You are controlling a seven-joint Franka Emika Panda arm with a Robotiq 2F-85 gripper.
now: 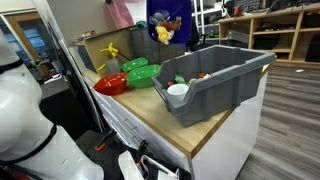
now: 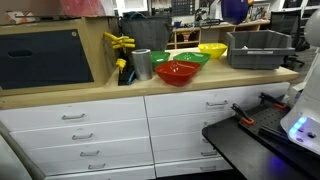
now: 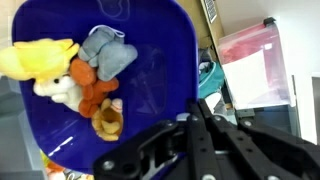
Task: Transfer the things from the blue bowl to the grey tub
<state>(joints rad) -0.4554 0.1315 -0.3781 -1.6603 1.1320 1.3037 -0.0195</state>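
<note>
The wooden counter (image 2: 60, 95) with white drawers (image 2: 75, 130) under it is the biggest thing here, and the grey tub (image 1: 225, 85) stands at one end of it, far larger than any of the bowls. I hold the blue bowl (image 3: 150, 60) up in the air, well clear of the counter and near one end of the tub; I cannot tell whether it hangs over the tub or just behind it. On the counter beside the tub lie a red bowl (image 2: 178, 72), two green bowls (image 2: 190, 58) and a yellow bowl (image 2: 212, 49), close together, with a metal can (image 2: 141, 64) next to the red one. A white cup (image 1: 177, 92) sits at the tub's near corner. The things (image 3: 85, 75) lie in the blue bowl, heaped to one side: soft yellow, grey, orange and white pieces. My gripper (image 3: 197, 103) is clamped on the bowl's rim, jaws drawn together on it
</note>
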